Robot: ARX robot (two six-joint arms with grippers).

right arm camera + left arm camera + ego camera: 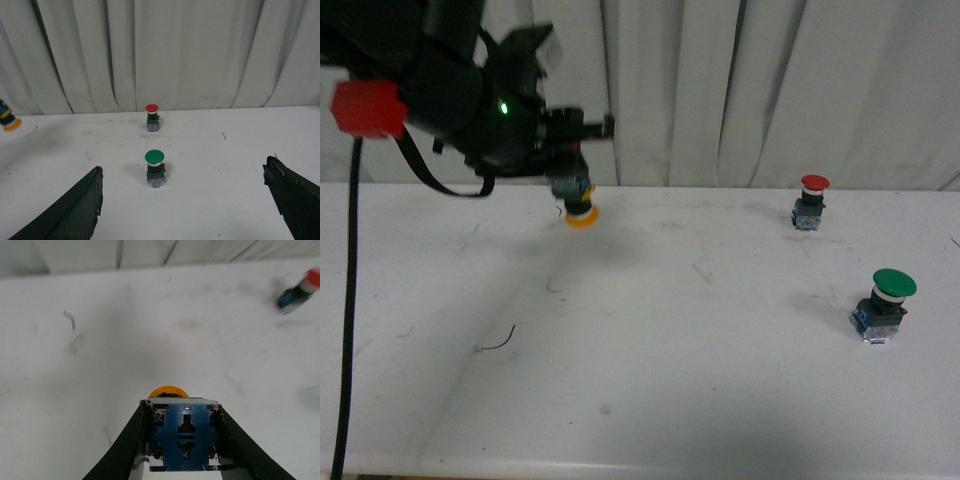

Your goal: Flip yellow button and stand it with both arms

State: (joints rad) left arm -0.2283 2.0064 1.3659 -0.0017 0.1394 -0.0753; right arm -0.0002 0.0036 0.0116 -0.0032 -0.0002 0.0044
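The yellow button (579, 208) hangs above the white table at the back left, cap pointing down, held by my left gripper (570, 190), which is shut on it. In the left wrist view its blue and clear contact block (184, 435) fills the space between the two black fingers (127, 440), with the yellow cap showing beyond it. My right gripper (182, 192) is open with nothing between its fingers; the right arm does not show in the front view. The yellow button (9, 121) also appears at the edge of the right wrist view.
A red-capped button (810, 202) stands upright at the back right. A green-capped button (884, 304) stands upright nearer, at the right. White curtains (770, 90) hang behind the table. The left arm's black cable (348, 330) runs down the left side.
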